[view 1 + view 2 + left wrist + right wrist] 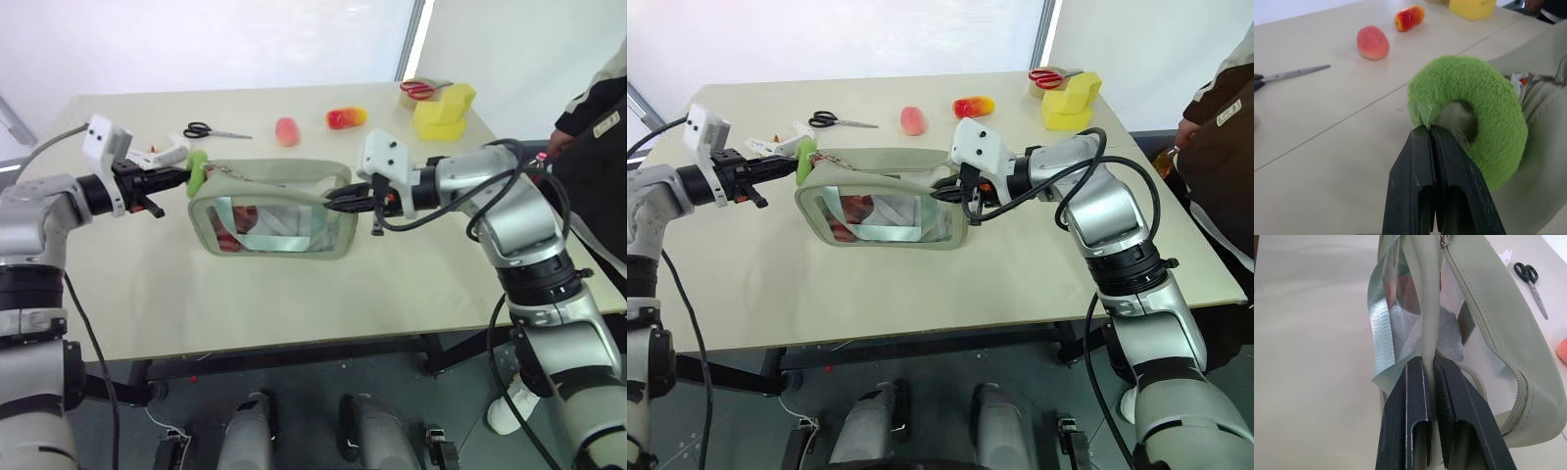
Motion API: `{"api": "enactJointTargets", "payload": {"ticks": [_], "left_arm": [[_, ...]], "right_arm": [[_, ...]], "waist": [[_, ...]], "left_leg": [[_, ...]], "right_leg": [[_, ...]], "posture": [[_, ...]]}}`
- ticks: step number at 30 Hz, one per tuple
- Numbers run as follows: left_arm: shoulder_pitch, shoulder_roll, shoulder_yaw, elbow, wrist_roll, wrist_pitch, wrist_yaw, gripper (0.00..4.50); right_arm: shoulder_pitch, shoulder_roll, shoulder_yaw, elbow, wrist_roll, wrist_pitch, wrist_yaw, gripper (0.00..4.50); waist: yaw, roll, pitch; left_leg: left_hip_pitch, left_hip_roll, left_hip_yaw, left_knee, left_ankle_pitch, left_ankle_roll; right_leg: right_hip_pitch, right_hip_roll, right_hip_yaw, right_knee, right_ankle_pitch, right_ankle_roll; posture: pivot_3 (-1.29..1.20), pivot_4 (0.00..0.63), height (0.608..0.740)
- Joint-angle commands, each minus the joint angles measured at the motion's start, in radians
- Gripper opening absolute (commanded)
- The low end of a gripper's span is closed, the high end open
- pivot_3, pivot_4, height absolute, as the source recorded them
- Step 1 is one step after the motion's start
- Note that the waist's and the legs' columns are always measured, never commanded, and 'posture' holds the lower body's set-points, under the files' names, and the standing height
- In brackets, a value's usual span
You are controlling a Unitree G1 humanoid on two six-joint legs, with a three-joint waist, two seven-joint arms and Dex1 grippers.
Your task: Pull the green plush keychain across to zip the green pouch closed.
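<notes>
Left gripper point(1430, 128) is clamped on the keychain point(1484, 103) at the pouch's point(279, 176) left end; right gripper point(1429, 363) pinches its right end, so the zip runs left to right

Near side of the green pouch point(274, 217): bare bench point(294, 304) (wide room). Behind it, black scissors point(211, 131), a pink fruit point(286, 130) and yellow block point(443, 111) stand out of the way.
</notes>
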Motion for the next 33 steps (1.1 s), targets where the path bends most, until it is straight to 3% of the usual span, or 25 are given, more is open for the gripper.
{"api": "enactJointTargets", "payload": {"ticks": [1, 6, 15, 18, 25, 29, 33], "left_arm": [[-0.085, 0.014, 0.051, -0.09, -0.087, 0.076, -0.037, 0.04], [-0.129, 0.005, 0.0, -0.177, -0.121, 0.151, -0.085, 0.04], [-0.121, -0.05, -0.133, -0.18, -0.01, 0.048, -0.091, 0.04], [-0.142, -0.06, -0.123, -0.145, 0.006, 0.019, -0.081, 0.99], [-0.189, 0.012, -0.088, -0.158, -0.013, 0.076, -0.099, 4.44], [-0.15, 0.123, -0.071, -0.208, -0.028, 0.108, -0.166, 4.44], [-0.017, 0.198, -0.065, -0.259, -0.03, 0.108, -0.209, 4.44]], "right_arm": [[-0.021, 0.012, -0.008, -0.009, 0.012, -0.016, -0.004, 0.0], [-0.035, 0.019, -0.005, 0.018, 0.002, -0.032, -0.008, 0.0], [-0.038, 0.017, -0.01, 0.023, -0.002, -0.03, -0.021, 0.0], [-0.036, 0.014, -0.011, 0.023, -0.004, -0.029, -0.025, 0.0], [-0.036, 0.016, -0.009, 0.029, -0.004, -0.032, -0.031, 0.0], [-0.04, 0.018, -0.008, 0.038, -0.005, -0.04, -0.03, 0.0], [-0.049, 0.024, -0.005, 0.054, -0.007, -0.049, -0.028, 0.0]], "waist": [[0.0, 0.0, 0.0], [-0.003, 0.0, 0.0], [-0.001, 0.0, 0.0], [0.0, 0.0, 0.0], [-0.002, 0.0, 0.0], [-0.006, 0.0, 0.0], [-0.004, 0.0, 0.0]], "left_leg": [[0.0, 0.0, 0.0, 0.0, 0.0, 0.0], [0.001, 0.0, 0.0, 0.0, 0.001, 0.001], [0.001, 0.0, 0.0, 0.001, 0.001, 0.002], [0.001, 0.0, 0.0, 0.001, 0.001, 0.002], [0.001, 0.0, 0.0, 0.001, 0.001, 0.002], [0.001, 0.0, 0.0, 0.0, 0.001, 0.002], [0.001, 0.0, 0.0, 0.0, 0.0, 0.0]], "right_leg": [[0.0, 0.0, 0.0, 0.0, 0.0, 0.0], [0.001, 0.0, 0.0, 0.0, 0.0, 0.0], [0.001, 0.0, 0.0, 0.001, 0.0, 0.0], [0.001, 0.0, 0.0, 0.001, 0.0, 0.0], [0.001, 0.0, 0.0, 0.001, 0.0, 0.0], [-0.001, 0.001, 0.001, 0.001, 0.0, 0.0], [0.0, 0.0, 0.001, 0.0, -0.001, 0.0]], "posture": [[0.0, 0.15, 0.74], [0.0, 0.15, 0.74], [0.0, 0.15, 0.74], [0.0, 0.15, 0.74], [0.0, 0.15, 0.74], [0.0, 0.15, 0.74], [0.0, 0.15, 0.74]]}}
